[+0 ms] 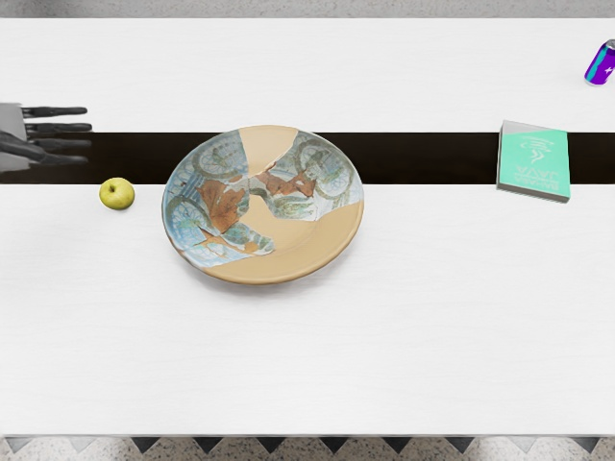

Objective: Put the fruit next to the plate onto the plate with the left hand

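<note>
Apple (116,194) is seen just left of plate (288,269); left hand (38,144) is held nearby, fingers spread, empty.

Mostly the table's dark strip lies between the left hand (48,136), fingers extended at the left edge, and the small yellow-green apple (116,194). The broad tan ceramic plate (317,245), patterned blue and orange, rises just right of the apple across a narrow gap. The teal book (533,161) and purple can (601,63) stand well apart, far right.

Homelike white table (384,365) with plate (322,261), book (533,161), can (601,63).
</note>
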Robot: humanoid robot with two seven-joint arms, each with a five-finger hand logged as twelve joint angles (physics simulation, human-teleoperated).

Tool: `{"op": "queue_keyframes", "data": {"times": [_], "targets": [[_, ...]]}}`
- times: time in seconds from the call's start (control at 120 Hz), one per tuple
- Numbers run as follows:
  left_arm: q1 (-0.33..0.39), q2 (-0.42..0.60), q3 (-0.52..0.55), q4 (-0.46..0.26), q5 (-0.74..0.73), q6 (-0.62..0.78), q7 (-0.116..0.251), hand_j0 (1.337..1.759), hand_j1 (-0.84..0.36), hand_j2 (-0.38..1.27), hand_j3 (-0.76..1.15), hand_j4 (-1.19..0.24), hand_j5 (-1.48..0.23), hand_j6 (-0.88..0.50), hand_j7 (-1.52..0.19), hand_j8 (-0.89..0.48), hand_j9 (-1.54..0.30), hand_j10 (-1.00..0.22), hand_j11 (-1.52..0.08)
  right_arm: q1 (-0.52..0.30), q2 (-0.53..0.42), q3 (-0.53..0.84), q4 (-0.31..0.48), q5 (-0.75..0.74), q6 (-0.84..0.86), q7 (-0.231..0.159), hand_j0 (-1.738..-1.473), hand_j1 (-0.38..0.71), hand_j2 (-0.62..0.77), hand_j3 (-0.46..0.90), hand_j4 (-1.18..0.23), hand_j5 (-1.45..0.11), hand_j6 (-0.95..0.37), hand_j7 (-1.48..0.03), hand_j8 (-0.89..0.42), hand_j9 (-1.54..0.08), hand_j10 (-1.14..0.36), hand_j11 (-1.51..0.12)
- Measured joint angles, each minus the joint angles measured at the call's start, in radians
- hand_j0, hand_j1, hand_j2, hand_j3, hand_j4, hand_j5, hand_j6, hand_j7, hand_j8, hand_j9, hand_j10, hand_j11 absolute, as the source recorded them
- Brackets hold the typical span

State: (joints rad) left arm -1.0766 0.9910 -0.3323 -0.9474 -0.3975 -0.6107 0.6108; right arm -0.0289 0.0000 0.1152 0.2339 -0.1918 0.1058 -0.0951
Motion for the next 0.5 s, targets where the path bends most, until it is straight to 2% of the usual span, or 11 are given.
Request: {"op": "queue_keyframes", "data": {"times": [0.175,0.217,0.408,0.5], "targets": [[-0.005,-0.003,-0.001,0.001,0.001,-0.001,0.000,1.658,0.33,0.00,0.00,-0.01,-0.01,-0.01,-0.01,-0.01,-0.01,-0.01,-0.01,0.000,0.000,0.000,0.000,0.000,0.000,0.000,-1.658,-0.33,0.00,0.00,-0.02,-0.02,-0.02,-0.02,-0.02,-0.02,-0.02,-0.02],[-0.015,-0.045,0.000,0.001,0.023,-0.001,0.000,1.658,0.34,0.00,0.00,-0.01,-0.01,-0.01,-0.01,-0.01,-0.01,-0.01,-0.01,0.000,0.000,0.000,0.000,0.000,0.000,0.000,-1.658,-0.33,0.00,0.00,-0.02,-0.02,-0.02,-0.02,-0.02,-0.02,-0.02,-0.02],[-0.145,-0.135,0.000,-0.001,0.291,-0.001,0.000,1.658,0.34,0.00,0.00,-0.01,-0.01,-0.01,-0.01,-0.01,-0.01,-0.01,-0.01,0.000,0.000,0.000,-0.001,0.000,0.000,0.000,-1.658,-0.33,0.00,0.00,-0.02,-0.02,-0.02,-0.02,-0.02,-0.02,-0.02,-0.02],[-0.156,-0.194,-0.001,-0.004,0.497,-0.001,0.000,1.658,0.34,0.00,0.00,-0.01,-0.01,-0.01,-0.01,-0.01,-0.01,-0.01,-0.01,0.000,0.000,0.000,-0.001,0.000,0.000,0.000,-1.658,-0.33,0.00,0.00,-0.02,-0.02,-0.02,-0.02,-0.02,-0.02,-0.02,-0.02]]}}
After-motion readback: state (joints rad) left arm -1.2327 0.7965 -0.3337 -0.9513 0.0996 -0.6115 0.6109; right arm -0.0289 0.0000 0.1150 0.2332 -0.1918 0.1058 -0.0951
